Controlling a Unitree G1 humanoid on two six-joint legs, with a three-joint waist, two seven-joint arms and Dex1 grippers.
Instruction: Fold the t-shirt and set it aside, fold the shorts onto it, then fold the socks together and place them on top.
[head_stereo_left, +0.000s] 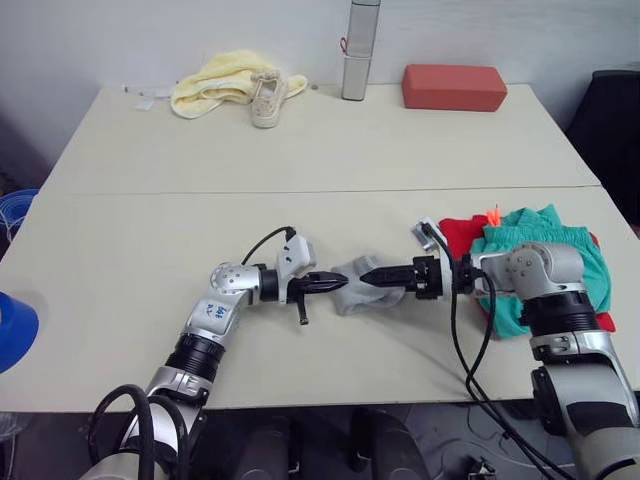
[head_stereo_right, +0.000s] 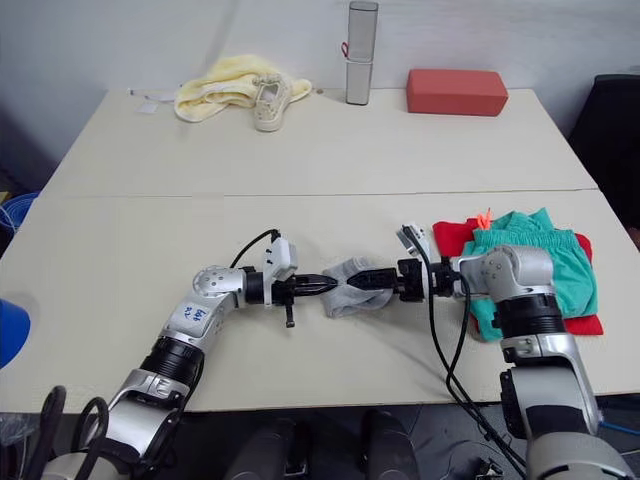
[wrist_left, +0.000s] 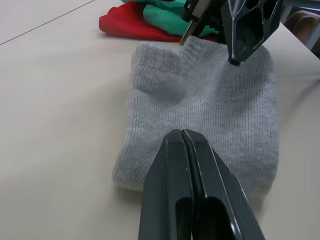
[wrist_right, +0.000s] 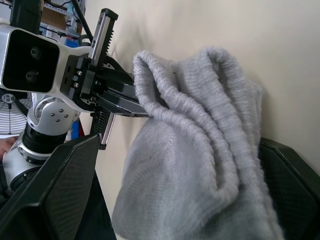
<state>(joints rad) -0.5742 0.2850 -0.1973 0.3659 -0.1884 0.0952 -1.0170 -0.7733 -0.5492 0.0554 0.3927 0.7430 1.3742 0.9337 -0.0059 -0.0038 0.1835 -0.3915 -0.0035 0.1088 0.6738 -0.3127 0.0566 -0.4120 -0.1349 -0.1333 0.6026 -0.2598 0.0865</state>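
Red t-shirt (head_stereo_right: 448, 236) and teal shorts (head_stereo_right: 545, 262) stacked at tabletop's right edge. Grey socks (head_stereo_right: 350, 286) not yet stacked: left gripper (head_stereo_right: 318, 285) closed, right gripper (head_stereo_right: 368, 279) spread around them.

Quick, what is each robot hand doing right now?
Left hand: closed, its tips resting on the socks.
Right hand: open around the socks' other end.

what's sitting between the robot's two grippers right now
The light grey knit socks lie between them on the beige table: the left gripper is shut at one end, the right gripper straddles the other, as both eye views show.
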